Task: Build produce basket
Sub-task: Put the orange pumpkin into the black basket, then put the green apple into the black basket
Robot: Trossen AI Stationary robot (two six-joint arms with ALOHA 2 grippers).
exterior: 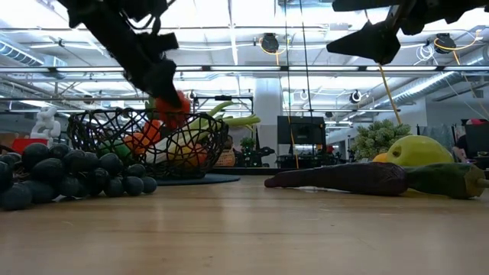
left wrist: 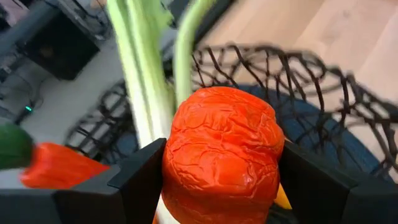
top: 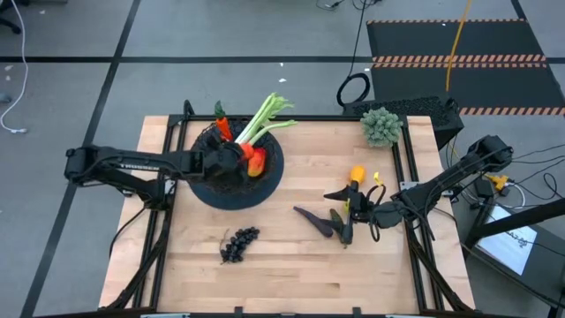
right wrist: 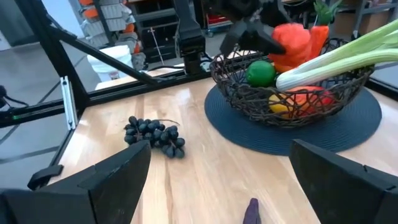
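On the near part of the counter [top: 291, 265] lie the grapes [top: 238, 244], and to the right the eggplant [top: 313, 220] and cucumber [top: 337, 223], partly hidden under the right gripper [top: 350, 215], whose fingers stand wide and empty. Farther back, the left gripper [left wrist: 217, 180] holds a wrinkled orange-red fruit [left wrist: 224, 152] above the basket [top: 274, 168], blocking most of its contents; the leafy stalk [top: 265, 119] juts past the rim.

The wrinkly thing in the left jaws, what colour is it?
Orange-red, a wrinkly toy fruit held over the basket. The left wrist view shows it best.
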